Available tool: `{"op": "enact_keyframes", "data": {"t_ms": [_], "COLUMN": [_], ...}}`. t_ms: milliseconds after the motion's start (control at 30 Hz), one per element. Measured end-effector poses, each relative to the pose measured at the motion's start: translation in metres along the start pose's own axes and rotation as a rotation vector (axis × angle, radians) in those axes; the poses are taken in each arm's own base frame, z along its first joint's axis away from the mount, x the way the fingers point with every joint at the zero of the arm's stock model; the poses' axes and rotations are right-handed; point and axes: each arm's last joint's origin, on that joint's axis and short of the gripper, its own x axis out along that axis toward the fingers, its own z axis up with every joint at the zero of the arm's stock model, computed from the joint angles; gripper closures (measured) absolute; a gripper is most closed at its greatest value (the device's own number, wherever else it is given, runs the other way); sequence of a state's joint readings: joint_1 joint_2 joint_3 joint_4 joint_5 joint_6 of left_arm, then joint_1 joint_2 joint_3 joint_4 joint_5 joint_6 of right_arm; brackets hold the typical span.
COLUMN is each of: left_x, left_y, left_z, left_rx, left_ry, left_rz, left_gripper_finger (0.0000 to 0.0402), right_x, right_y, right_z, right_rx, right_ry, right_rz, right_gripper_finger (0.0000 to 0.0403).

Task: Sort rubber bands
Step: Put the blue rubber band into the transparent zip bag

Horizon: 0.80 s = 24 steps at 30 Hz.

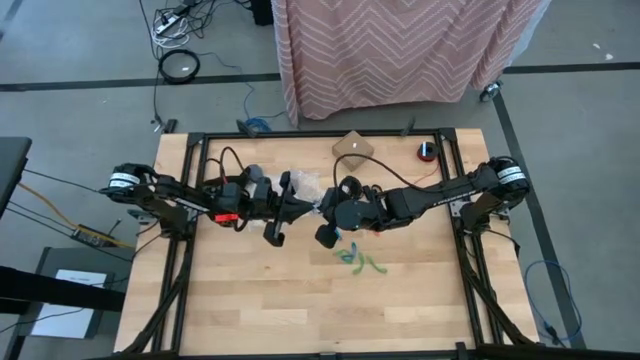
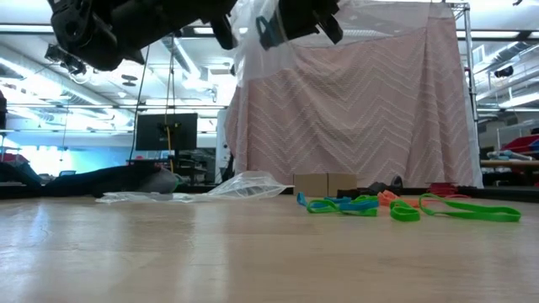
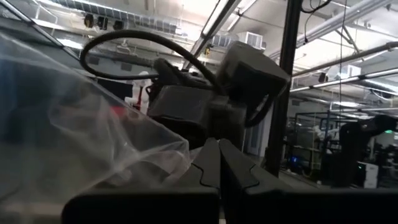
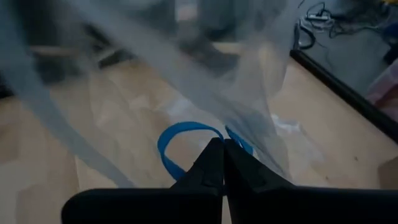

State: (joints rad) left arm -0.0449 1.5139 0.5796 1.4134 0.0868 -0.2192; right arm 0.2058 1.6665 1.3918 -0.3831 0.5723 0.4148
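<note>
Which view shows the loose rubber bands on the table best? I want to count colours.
The low view: the rubber bands lie side-on in green, blue and orange. The high view shows only a small cluster. The right wrist view catches one blue band behind plastic; the left wrist view shows none.

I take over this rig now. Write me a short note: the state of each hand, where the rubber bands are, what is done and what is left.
Left hand: shut, raised over the table's middle, pinching a clear plastic bag.
Right hand: shut, also raised, pinching a blue band at the same bag; the band shows through the plastic in its wrist view.
Rubber bands: a loose mixed pile of green, blue and orange lies on the table, in front of the hands.
More clear bags lie further back.
Done: the bag is lifted in the left hand.
Left: the pile is not yet sorted.
</note>
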Motion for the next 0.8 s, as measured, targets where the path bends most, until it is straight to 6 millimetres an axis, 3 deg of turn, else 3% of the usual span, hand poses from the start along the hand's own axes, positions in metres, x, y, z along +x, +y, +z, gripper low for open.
{"op": "enact_keyframes", "data": {"t_ms": [200, 600, 800], "left_x": [0.002, 0.002, 0.001], "left_y": [-0.003, 0.002, 0.007], "left_z": [0.0, -0.004, -0.006], "left_rx": [-0.003, -0.002, -0.126], "left_ry": [0.003, 0.027, 0.023], "left_rz": [0.001, 0.105, 0.231], "left_gripper_finger": [0.0401, 0.0402, 0.0402], "right_x": [-0.004, -0.029, -0.04], "right_y": [0.008, 0.017, 0.013], "right_z": [0.004, 0.008, 0.008], "right_rx": [-0.117, -0.129, -0.105], "right_ry": [-0.049, -0.097, -0.081], "right_rz": [0.047, 0.107, 0.087], "right_gripper_finger": [0.0396, 0.0284, 0.0273]}}
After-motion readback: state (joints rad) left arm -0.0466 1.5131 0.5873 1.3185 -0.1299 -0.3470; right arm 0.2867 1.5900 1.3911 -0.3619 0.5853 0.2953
